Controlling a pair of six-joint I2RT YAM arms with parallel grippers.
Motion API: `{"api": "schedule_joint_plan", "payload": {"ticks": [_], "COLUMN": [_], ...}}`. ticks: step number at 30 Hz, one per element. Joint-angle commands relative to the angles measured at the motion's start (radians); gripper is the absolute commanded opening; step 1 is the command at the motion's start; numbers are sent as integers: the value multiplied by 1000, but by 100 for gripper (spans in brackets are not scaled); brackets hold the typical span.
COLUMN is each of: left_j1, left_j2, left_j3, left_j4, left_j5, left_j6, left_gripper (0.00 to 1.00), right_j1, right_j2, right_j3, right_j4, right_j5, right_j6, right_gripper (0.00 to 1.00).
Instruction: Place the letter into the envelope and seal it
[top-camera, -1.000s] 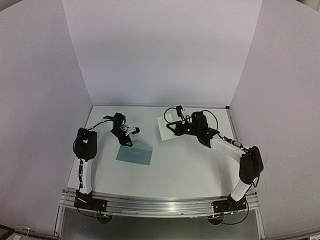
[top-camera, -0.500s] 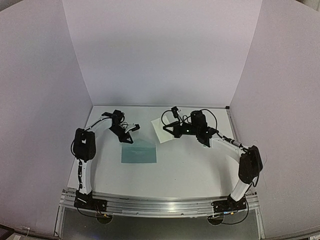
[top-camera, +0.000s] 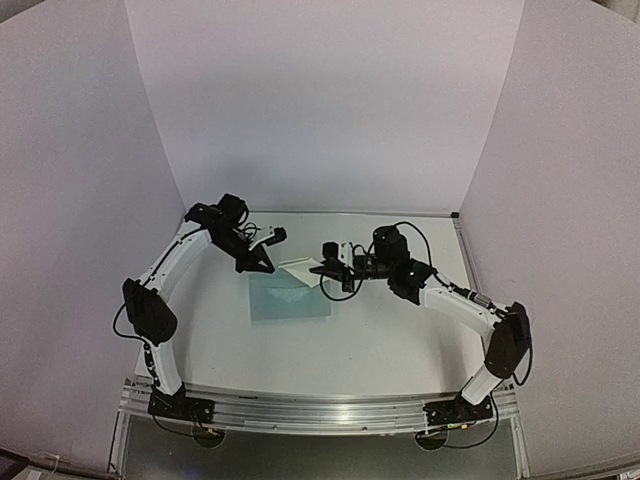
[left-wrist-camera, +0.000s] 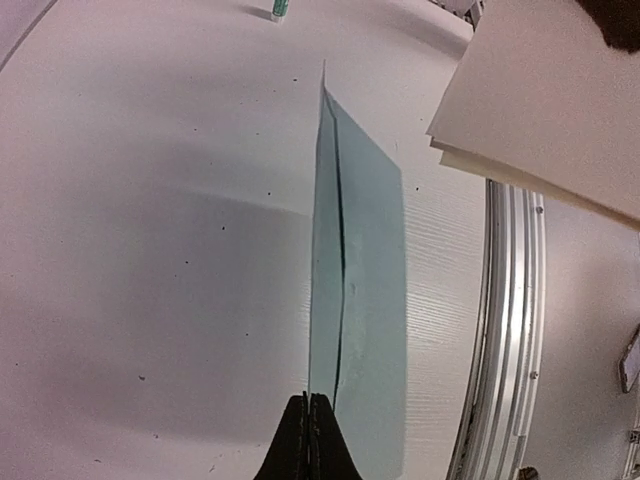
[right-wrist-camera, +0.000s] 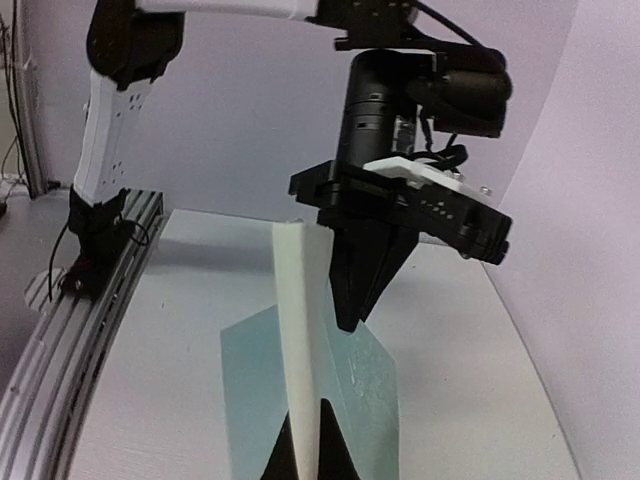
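The teal envelope (top-camera: 290, 298) lies on the table, its flap side lifted. My left gripper (top-camera: 262, 267) is shut on the flap's edge; in the left wrist view its fingertips (left-wrist-camera: 308, 432) pinch the thin raised edge of the envelope (left-wrist-camera: 368, 300). My right gripper (top-camera: 322, 270) is shut on the letter (top-camera: 299, 272), a cream sheet held over the envelope's far edge. In the right wrist view the letter (right-wrist-camera: 300, 320) stands edge-on from the gripper (right-wrist-camera: 306, 455), just in front of the left gripper (right-wrist-camera: 362, 285), with the envelope (right-wrist-camera: 365, 400) below. No border shows on the letter (left-wrist-camera: 550, 110).
The aluminium rail (top-camera: 320, 410) runs along the table's near edge and also shows in the left wrist view (left-wrist-camera: 508, 330). White walls (top-camera: 320, 110) close in the back and both sides. A small white and green object (left-wrist-camera: 281, 9) stands far off on the table.
My right gripper carried the letter left and nearer, from the back middle to over the envelope. My left arm reached further right, and the envelope slid right and squared up.
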Motion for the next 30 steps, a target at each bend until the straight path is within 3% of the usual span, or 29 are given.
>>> {"api": "schedule_joint_plan", "payload": {"ticks": [1, 11, 30], "left_j1": [-7, -22, -59], "left_j2": [-35, 7, 35], "left_j3": [60, 154, 200], "left_j4": [-139, -261, -395], "left_j5": [55, 150, 161], "left_j6": [42, 77, 160], "left_gripper": [0, 0, 0], "right_j1": [41, 63, 64], "right_j2": [-34, 32, 66], "right_j3": [23, 135, 199], "right_j4": [-61, -263, -255], "right_j5": [51, 94, 145], "right_j6": [-338, -602, -674], "right_gripper": [0, 0, 0]}}
